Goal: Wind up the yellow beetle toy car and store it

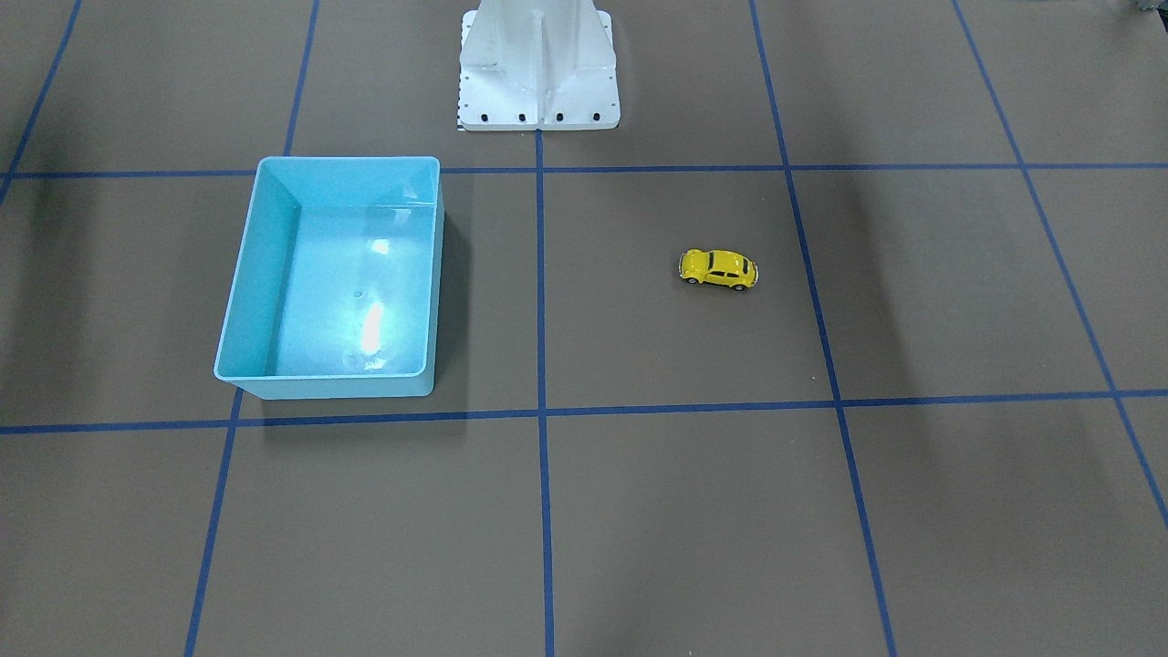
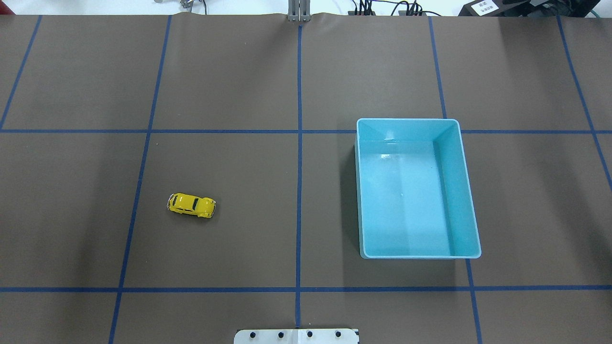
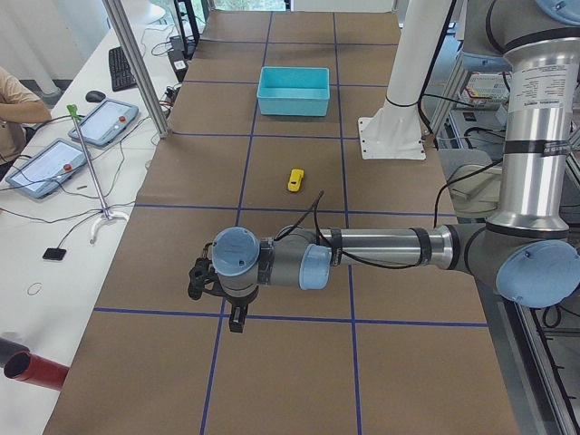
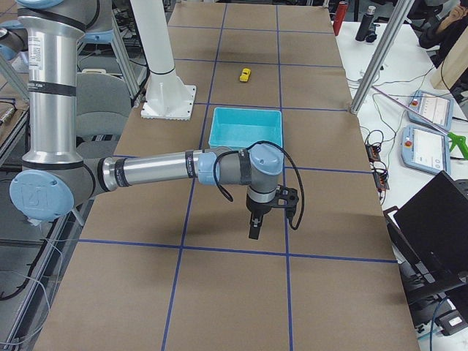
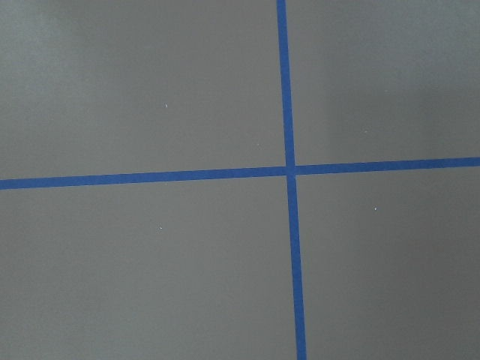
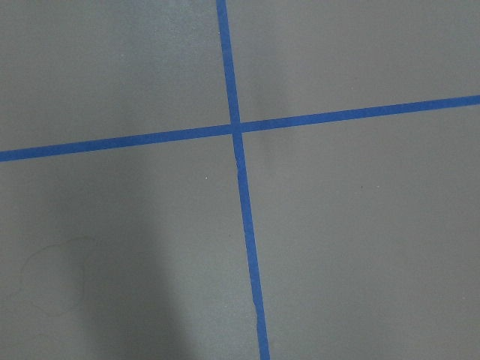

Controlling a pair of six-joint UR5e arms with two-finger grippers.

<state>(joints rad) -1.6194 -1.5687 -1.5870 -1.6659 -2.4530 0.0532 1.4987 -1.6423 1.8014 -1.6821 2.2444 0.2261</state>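
Note:
The yellow beetle toy car [image 1: 718, 269] stands on its wheels on the brown table, alone; it also shows in the overhead view [image 2: 191, 205] and both side views [image 3: 296, 179] [image 4: 245, 74]. The light-blue bin [image 1: 246, 283] [image 2: 459, 191] is empty and stands on the table's other half. My left gripper [image 3: 237, 319] hangs over a tape crossing well off to the car's side. My right gripper [image 4: 254, 230] hangs beyond the bin. Both show only in the side views, so I cannot tell if they are open or shut. Both wrist views show only bare table.
The white robot pedestal [image 1: 538, 82] [image 2: 296, 336] stands at the table's robot-side edge. Blue tape lines grid the brown surface. Metal posts [image 3: 136, 68] [image 4: 380, 55] and tablets [image 3: 50, 163] [image 4: 431, 110] line the operators' side.

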